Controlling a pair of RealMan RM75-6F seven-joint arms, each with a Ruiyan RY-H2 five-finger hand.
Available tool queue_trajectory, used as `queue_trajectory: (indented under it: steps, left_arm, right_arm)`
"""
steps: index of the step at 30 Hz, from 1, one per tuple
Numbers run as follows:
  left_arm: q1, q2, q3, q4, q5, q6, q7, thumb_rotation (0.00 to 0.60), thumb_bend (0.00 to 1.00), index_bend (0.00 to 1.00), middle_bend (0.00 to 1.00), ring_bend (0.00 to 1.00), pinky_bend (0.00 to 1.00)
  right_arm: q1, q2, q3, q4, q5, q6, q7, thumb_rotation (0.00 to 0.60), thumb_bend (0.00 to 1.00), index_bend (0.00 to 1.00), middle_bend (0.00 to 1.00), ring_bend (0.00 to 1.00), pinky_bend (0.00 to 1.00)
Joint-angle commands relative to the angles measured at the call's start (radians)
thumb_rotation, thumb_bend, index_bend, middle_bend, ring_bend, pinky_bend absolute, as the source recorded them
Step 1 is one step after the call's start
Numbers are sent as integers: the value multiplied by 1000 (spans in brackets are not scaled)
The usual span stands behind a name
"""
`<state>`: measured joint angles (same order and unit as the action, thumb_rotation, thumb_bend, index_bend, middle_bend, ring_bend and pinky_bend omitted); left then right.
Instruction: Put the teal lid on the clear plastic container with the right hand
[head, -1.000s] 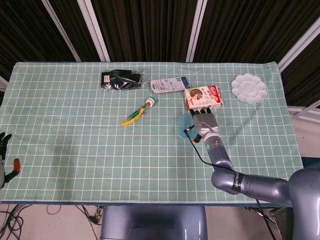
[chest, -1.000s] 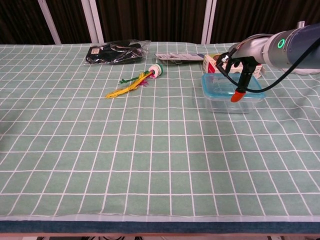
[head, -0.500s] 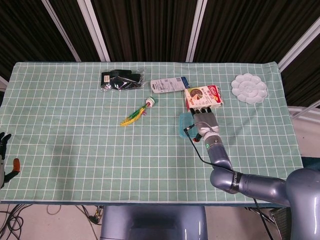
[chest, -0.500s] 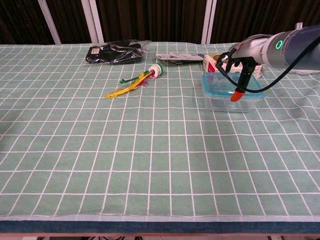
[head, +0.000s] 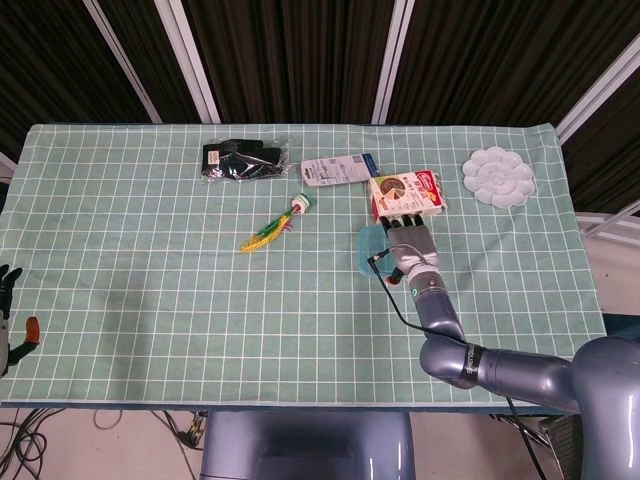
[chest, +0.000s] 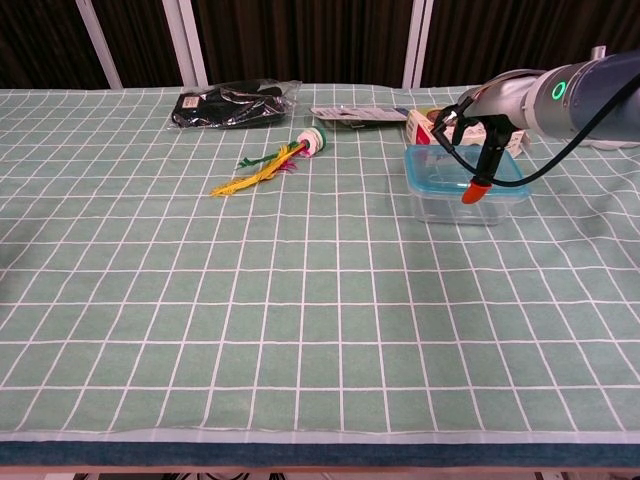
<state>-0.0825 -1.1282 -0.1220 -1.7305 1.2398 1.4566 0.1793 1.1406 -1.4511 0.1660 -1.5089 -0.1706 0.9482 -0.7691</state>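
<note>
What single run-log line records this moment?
stage: lid seating | right hand: over teal lid | lid: on clear plastic container | left hand: idle at table edge

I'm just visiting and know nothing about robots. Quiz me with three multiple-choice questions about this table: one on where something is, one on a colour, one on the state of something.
1. Where is the white palette dish?
A. far right corner of the table
B. near left corner
C. inside the container

2. What colour is the lid?
A. red
B. teal
C. black

3. How does the lid stand?
A. on top of the clear container
B. flat on the cloth
C. leaning on the black bag

Answers: 1 A, the head view shows it there. 2 B, plain in the chest view. 3 A, it sits on the container under the right hand.
</note>
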Motion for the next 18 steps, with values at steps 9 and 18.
queue_trajectory:
  steps: [9, 18]
  left_arm:
    - [-1, 0, 0, -2, -4, 0, 6, 600, 525, 72, 5, 0, 0]
    - [-1, 1, 0, -6, -8, 0, 11, 600, 525, 72, 5, 0, 0]
  right_arm:
    - [7, 11, 0, -18, 26, 5, -26, 600, 268, 0, 79, 0, 0]
    - [12, 30, 7, -45, 45, 17, -39, 600, 268, 0, 66, 0, 0]
